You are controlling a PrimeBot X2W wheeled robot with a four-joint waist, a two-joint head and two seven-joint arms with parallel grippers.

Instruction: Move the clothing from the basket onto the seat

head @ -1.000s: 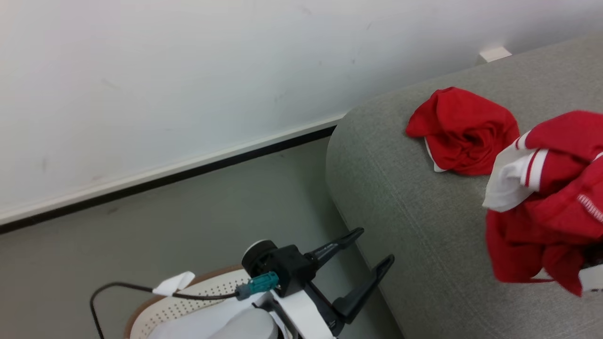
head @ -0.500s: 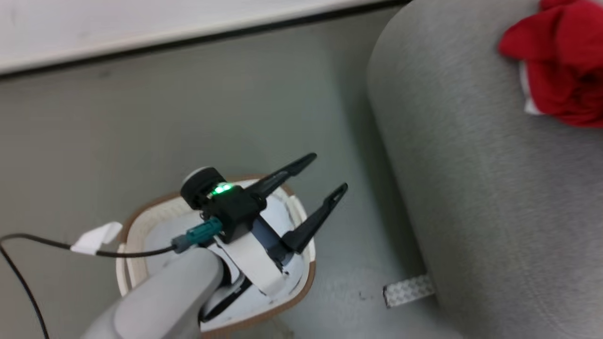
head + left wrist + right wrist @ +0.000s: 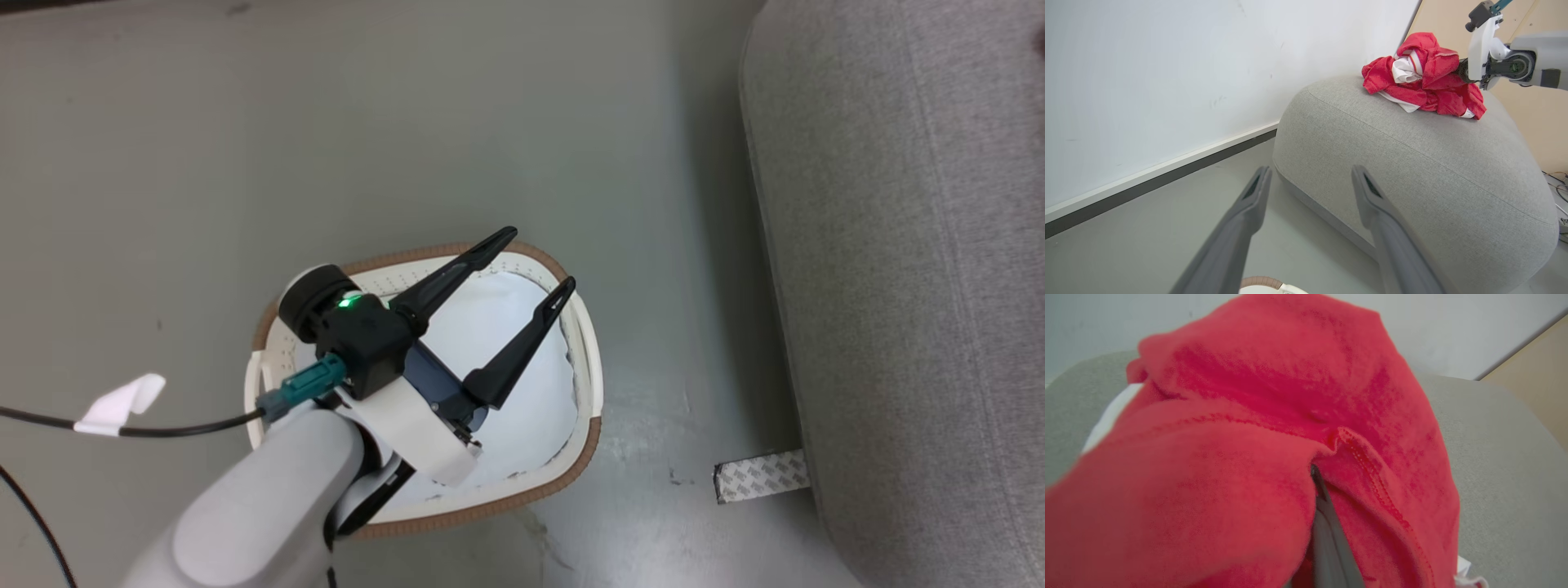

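Your left hand (image 3: 540, 259) hangs released off the sofa's (image 3: 898, 245) side, its two dark fingers spread wide above the off-white laundry basket (image 3: 589, 384). The basket stands on the grey floor (image 3: 326, 122) near the sofa but apart from it. Its brown rim runs round a perforated wall, and a pale blue-white pad (image 3: 498, 327) lies in its bottom.

A black cable (image 3: 180, 426) with a white tag (image 3: 118, 404) trails from the left wrist, on the side away from the sofa. A short strip of patterned tape (image 3: 759, 478) lies on the floor against the sofa's base.

In the left wrist view, the bright red clothing (image 3: 1425, 77) with its white trim sits bunched on top of the light grey sofa, at the end nearer the white wall (image 3: 1167, 61). Your right arm reaches into the heap from the sofa's far side.

In the right wrist view, your right hand (image 3: 1314, 473) is clenched on the clothing. Its fingers are pressed together, and red folds and a stitched hem close over them, with the sofa's fabric showing behind.
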